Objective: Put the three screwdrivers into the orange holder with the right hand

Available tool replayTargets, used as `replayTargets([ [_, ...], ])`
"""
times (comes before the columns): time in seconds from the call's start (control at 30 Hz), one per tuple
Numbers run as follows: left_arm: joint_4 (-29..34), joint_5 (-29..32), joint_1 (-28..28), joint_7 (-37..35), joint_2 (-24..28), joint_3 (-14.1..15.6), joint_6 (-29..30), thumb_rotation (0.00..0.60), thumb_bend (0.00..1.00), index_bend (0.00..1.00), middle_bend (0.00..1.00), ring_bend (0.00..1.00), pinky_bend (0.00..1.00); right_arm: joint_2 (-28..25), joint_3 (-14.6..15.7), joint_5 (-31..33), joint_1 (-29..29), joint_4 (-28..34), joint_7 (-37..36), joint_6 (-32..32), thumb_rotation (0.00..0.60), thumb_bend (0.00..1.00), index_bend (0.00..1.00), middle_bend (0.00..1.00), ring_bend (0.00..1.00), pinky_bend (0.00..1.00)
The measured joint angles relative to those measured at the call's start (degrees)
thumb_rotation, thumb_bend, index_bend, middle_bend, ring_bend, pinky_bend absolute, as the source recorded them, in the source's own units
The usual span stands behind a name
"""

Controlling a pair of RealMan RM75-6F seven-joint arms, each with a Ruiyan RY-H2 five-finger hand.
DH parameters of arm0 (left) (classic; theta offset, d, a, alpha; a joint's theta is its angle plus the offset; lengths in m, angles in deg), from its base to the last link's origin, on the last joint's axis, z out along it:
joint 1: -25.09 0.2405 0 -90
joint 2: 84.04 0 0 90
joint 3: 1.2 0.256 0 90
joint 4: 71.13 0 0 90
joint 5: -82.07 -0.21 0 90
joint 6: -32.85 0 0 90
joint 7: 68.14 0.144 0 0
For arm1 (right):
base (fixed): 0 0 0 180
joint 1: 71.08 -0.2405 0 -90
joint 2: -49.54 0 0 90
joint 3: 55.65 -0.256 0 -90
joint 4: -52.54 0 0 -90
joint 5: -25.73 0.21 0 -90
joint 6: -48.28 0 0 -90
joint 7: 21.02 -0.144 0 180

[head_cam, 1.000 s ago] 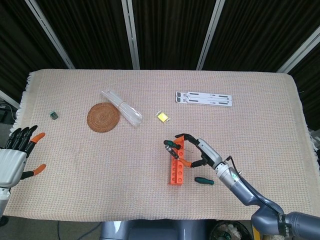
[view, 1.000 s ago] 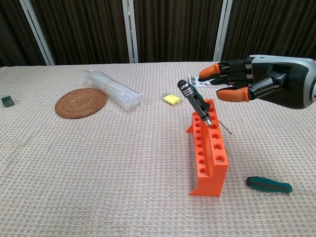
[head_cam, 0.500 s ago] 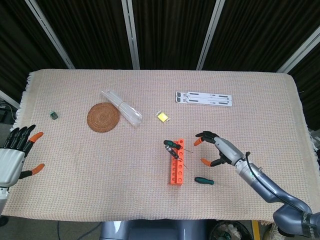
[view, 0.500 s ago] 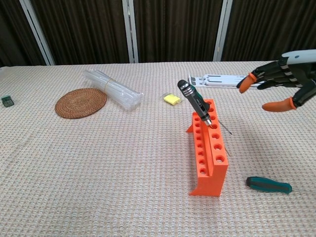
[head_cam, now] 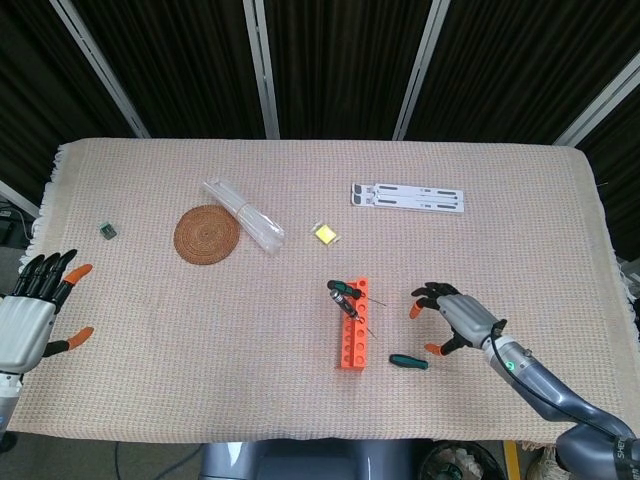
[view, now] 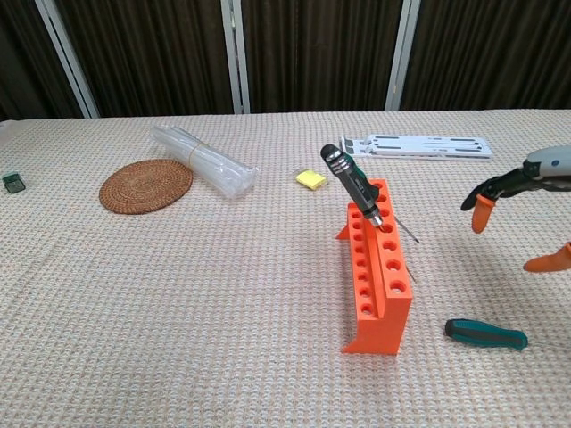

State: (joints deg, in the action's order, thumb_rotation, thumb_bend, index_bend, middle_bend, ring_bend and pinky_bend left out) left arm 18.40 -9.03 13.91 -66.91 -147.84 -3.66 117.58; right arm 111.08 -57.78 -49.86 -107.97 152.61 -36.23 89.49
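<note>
The orange holder [head_cam: 353, 327] [view: 376, 272] stands on the cloth right of centre. A black-handled screwdriver [head_cam: 342, 295] [view: 350, 185] leans in one of its far holes, and a thin metal shaft [view: 404, 232] shows by the holder's right side. A green-handled screwdriver [head_cam: 408, 361] [view: 486, 333] lies flat on the cloth to the right of the holder's near end. My right hand [head_cam: 456, 315] [view: 525, 194] hovers right of the holder, above the green screwdriver, fingers spread and empty. My left hand [head_cam: 37, 312] is open at the table's left edge, out of the chest view.
A woven coaster [head_cam: 207, 234] [view: 146, 185] and a clear plastic bundle [head_cam: 243, 216] [view: 202, 160] lie at the left. A small yellow piece [head_cam: 326, 234] [view: 310, 178] sits behind the holder, a white flat bracket [head_cam: 408, 196] [view: 416, 145] at the back right, a small green object [head_cam: 107, 231] far left.
My right hand has drawn away from the holder, moving right and toward the near edge, leaving the black-handled screwdriver leaning in it. The left hand shifted only slightly.
</note>
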Motion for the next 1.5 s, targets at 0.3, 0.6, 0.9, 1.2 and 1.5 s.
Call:
replayTargets([
  [0.3, -0.21, 0.00, -0.02, -0.01, 0.28, -0.21, 0.28, 0.600, 0.14, 0.15, 0.00, 0.00, 0.00, 3.87, 1.41, 4.92, -0.28, 0.85, 10.14, 0.09, 0.600, 0.16, 0.38, 0.12, 0.00, 0.00],
  [0.6, -0.69, -0.06, -0.31, -0.41, 0.31, -0.36, 0.13, 0.600, 0.14, 0.15, 0.00, 0.00, 0.00, 9.14, 2.87, 8.71, 0.22, -0.80, 18.84, 2.53, 0.600, 0.16, 0.40, 0.12, 0.00, 0.00],
  [0.9, -0.90, -0.09, -0.43, -0.76, 0.39, -0.42, 0.12, 0.600, 0.14, 0.15, 0.00, 0.00, 0.00, 14.15, 3.75, 10.44, 2.15, -2.56, 24.39, 7.25, 0.600, 0.16, 0.41, 0.12, 0.00, 0.00],
  [1.2, -0.79, -0.07, -0.50, -0.78, 0.39, -0.38, 0.01, 0.600, 0.14, 0.15, 0.00, 0.00, 0.00, 16.16, 3.87, 11.09, 3.70, -2.29, 26.45, 9.83, 0.600, 0.16, 0.41, 0.12, 0.00, 0.00],
  [1.5, -0.62, -0.13, -0.53, -0.60, 0.45, -0.34, 0.03, 0.600, 0.14, 0.16, 0.00, 0.00, 0.00, 18.24, 3.57, 10.20, 4.89, -3.12, 26.61, 11.40, 0.600, 0.16, 0.42, 0.12, 0.00, 0.00],
])
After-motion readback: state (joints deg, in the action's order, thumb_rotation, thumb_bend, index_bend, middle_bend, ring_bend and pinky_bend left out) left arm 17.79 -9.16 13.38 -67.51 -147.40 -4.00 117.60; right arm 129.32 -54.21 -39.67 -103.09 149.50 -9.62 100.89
